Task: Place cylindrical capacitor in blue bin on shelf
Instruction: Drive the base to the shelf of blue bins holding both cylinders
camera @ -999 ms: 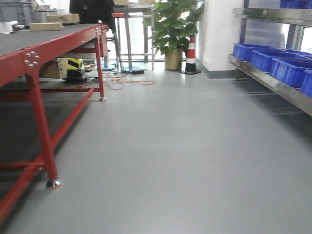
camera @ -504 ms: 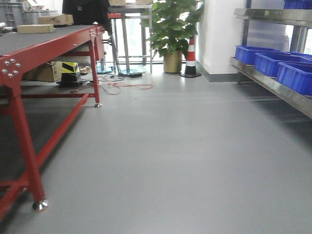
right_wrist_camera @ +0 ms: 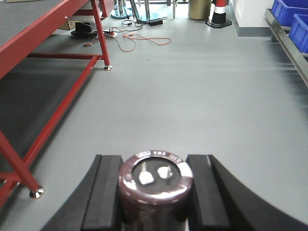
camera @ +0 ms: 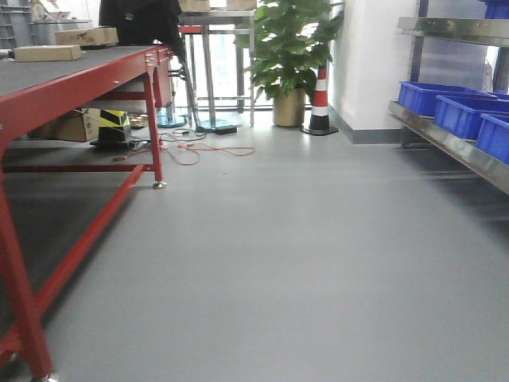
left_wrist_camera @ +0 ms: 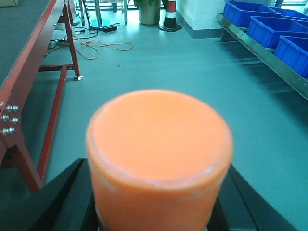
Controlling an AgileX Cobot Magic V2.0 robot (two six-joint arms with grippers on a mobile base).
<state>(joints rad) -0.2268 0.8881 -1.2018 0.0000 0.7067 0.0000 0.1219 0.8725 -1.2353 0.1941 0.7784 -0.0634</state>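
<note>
My right gripper [right_wrist_camera: 155, 161] is shut on the cylindrical capacitor [right_wrist_camera: 155, 183], a dark maroon cylinder with two metal terminals on its top, held upright between the black pads. An orange cylinder [left_wrist_camera: 159, 144] fills the left wrist view, and my left gripper [left_wrist_camera: 156, 168] is shut on it. The steel shelf [camera: 455, 148] runs along the right wall and carries blue bins [camera: 429, 97]. Both grippers hang over the grey floor, well short of the shelf. Neither arm shows in the front view.
A red-framed workbench [camera: 79, 76] with cardboard boxes [camera: 48, 52] lines the left side. Ahead stand a potted plant [camera: 290, 56], a striped traffic cone [camera: 320, 99] and loose orange cables [camera: 211, 149] on the floor. Grey floor [camera: 302, 255] lies between bench and shelf.
The front view has moved forward along the aisle. The bench's near leg slid left and down to the bottom edge of the frame, and the shelf and bins shifted right.
</note>
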